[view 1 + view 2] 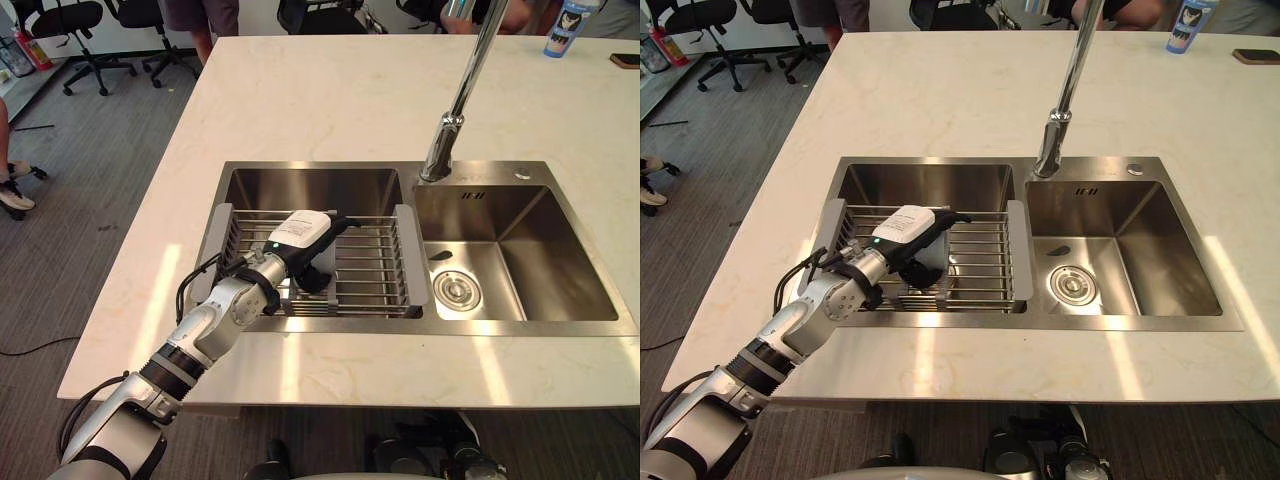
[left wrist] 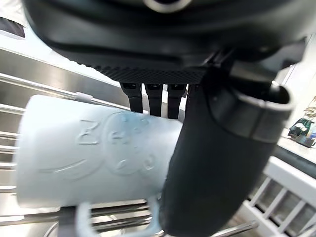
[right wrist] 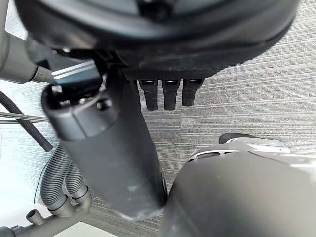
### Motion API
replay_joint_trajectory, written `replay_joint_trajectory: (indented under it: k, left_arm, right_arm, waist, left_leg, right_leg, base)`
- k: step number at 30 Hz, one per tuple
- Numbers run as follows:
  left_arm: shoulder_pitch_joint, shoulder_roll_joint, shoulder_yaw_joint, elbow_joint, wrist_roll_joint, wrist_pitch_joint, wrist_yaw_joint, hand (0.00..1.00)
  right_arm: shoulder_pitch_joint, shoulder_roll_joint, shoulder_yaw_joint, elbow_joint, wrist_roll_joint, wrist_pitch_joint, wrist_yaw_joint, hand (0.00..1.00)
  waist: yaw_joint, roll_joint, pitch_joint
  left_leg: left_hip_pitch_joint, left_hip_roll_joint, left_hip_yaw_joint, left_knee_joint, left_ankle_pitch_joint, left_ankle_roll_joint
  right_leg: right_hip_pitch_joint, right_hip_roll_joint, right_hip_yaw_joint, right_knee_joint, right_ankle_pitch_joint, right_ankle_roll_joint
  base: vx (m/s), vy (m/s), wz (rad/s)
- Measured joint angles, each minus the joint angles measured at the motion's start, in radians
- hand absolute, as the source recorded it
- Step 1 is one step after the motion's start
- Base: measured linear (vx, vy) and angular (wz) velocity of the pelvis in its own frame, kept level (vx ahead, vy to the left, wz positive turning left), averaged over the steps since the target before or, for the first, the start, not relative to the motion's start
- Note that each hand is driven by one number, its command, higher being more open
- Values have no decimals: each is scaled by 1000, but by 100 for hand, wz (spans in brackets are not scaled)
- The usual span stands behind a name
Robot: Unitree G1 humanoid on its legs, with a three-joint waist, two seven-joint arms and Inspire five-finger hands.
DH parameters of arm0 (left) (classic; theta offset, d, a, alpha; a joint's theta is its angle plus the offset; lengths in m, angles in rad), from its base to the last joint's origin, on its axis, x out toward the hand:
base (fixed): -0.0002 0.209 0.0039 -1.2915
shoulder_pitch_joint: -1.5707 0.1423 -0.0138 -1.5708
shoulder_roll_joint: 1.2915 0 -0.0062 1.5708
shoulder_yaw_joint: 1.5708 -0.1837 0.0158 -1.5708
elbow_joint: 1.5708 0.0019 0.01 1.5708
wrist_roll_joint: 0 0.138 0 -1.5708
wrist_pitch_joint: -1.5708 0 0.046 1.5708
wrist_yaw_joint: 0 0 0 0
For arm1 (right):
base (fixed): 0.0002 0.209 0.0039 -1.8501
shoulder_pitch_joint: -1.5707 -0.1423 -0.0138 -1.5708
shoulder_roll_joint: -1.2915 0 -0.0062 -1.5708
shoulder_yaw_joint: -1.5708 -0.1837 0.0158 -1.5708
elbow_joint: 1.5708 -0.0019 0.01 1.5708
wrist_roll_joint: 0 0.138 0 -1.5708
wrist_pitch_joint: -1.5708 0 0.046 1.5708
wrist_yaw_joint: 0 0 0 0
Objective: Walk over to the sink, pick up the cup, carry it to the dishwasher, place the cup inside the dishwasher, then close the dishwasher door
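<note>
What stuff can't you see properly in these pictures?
Cup: in both eye views the left hand covers most of it.
Faucet spout: cut off by the eye views' top edge.
Blue bottle on the far countertop: top cut off, print too small.

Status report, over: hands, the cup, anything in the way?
Left hand open around cup, thumb across its side. Cup lying sideways on the sink rack. Right hand empty, fingers relaxed, over the floor. Nothing blocking the lift.

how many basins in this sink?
2: the left basin, holding the wire rack with the cup, the left robot hand open around it; the right basin, with the drain.
</note>
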Motion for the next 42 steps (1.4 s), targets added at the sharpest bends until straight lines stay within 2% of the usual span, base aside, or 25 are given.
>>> replay_joint_trajectory:
  k: [5,6,17,28,33,37,42]
  left_arm:
    - [2,23,24,20,0,-7,0,90]
    - [4,23,35,26,0,-7,1,30]
    - [17,78,97,33,5,-1,18,30]
    - [28,72,104,26,-58,6,20,30]
    - [74,52,117,-32,-93,7,37,30]
    - [124,-23,160,-127,-111,7,73,30]
    - [149,-100,185,-252,-132,-12,122,30]
  right_arm:
    - [-6,-1,2,9,-7,0,0,90]
    - [-5,-1,3,9,-7,0,0,90]
    - [-7,-7,39,6,-9,1,8,90]
    - [-9,-7,40,-8,-9,1,7,90]
    - [-6,-7,40,-8,-8,0,6,90]
    - [0,-7,38,-8,-8,0,1,90]
    - [17,-22,38,-8,-8,0,0,90]
  waist:
    - [-1,0,0]
    - [-2,0,0]
    - [-7,3,-1]
    - [-7,7,-1]
    - [-5,9,-1]
    - [5,12,-2]
    - [20,34,-15]
  left_leg:
    - [-10,-2,4,-18,15,8]
    - [-11,-3,5,-19,17,10]
    - [-4,-9,9,-40,22,16]
    - [20,-22,8,-53,23,17]
    - [22,-25,8,-54,25,21]
    - [24,-26,8,-58,28,25]
    - [35,-25,15,-67,29,26]
  right_leg:
    - [5,5,-4,-55,39,4]
    - [8,5,-4,-65,46,6]
    - [34,7,-4,-142,85,18]
    - [81,1,-7,-195,103,24]
    - [95,1,-4,-227,131,25]
    - [96,2,6,-229,137,29]
    - [96,4,13,-223,136,30]
  base:
    - [-15,11,-1]
    - [-34,33,-3]
    - [-15,15,0]
    - [31,6,1]
    - [-44,18,-3]
    - [-69,18,-2]
    - [-14,2,-5]
